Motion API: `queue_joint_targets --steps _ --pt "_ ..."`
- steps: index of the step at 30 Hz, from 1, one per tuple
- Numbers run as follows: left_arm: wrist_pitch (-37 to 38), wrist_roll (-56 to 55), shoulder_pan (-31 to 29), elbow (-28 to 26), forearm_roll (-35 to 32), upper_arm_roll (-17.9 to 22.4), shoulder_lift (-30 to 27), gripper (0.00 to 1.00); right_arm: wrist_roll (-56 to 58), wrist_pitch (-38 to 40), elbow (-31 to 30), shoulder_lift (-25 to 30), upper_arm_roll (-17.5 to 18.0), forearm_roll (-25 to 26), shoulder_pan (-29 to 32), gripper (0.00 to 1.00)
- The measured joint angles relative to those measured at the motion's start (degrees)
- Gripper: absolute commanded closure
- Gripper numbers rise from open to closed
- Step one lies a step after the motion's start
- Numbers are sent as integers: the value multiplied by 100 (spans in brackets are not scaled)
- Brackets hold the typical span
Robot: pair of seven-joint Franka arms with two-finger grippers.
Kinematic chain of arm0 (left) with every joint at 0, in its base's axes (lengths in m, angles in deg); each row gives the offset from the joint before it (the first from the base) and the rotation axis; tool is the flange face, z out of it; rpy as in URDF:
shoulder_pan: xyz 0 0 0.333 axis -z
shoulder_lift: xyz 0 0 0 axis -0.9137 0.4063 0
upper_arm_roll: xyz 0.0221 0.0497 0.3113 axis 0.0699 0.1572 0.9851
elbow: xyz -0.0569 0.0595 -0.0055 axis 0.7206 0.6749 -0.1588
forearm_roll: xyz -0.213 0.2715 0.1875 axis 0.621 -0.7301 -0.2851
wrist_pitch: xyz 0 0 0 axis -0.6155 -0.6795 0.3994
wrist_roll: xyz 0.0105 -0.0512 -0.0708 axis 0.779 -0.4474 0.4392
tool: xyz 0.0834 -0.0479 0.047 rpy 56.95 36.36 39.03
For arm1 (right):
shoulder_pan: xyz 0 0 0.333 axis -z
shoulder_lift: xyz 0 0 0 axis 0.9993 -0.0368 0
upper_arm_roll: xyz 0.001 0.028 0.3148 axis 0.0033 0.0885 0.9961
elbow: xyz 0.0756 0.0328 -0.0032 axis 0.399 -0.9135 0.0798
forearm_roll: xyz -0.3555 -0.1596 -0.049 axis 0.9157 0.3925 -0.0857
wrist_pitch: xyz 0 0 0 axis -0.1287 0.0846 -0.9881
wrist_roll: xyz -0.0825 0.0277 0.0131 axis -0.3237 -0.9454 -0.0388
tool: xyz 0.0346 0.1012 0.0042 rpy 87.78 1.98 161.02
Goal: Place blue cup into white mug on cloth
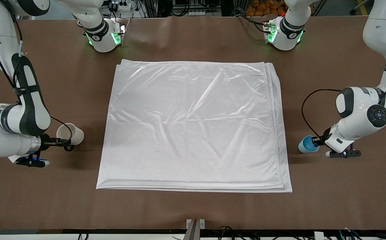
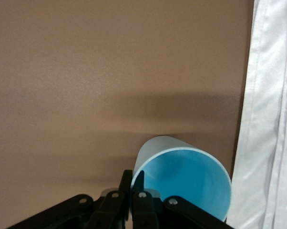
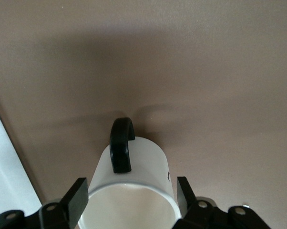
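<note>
We are closing on the mug with our right gripper — fingers straddling its rim, apart — at the right arm's end of the desk. The cloth is lying flat between the two cups. Our left gripper is pinching the cup — fingers clamped on its rim — just beside the cloth's edge.
</note>
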Motion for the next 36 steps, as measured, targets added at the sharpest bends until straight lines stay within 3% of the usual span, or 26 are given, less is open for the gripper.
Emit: queue_joint_targets --steps 9,14,36 --pt "-1 12 0 50 -13 -4 -13 100 -7 -26 6 -24 3 -18 0 29" --pt "-1 32 5 63 -16 -18 -59 100 -8 -26 13 -24 6 -24 -1 38" --pt "1 70 9 75 -17 -58 -190 100 -11 -110 12 -216 -11 -25 20 34"
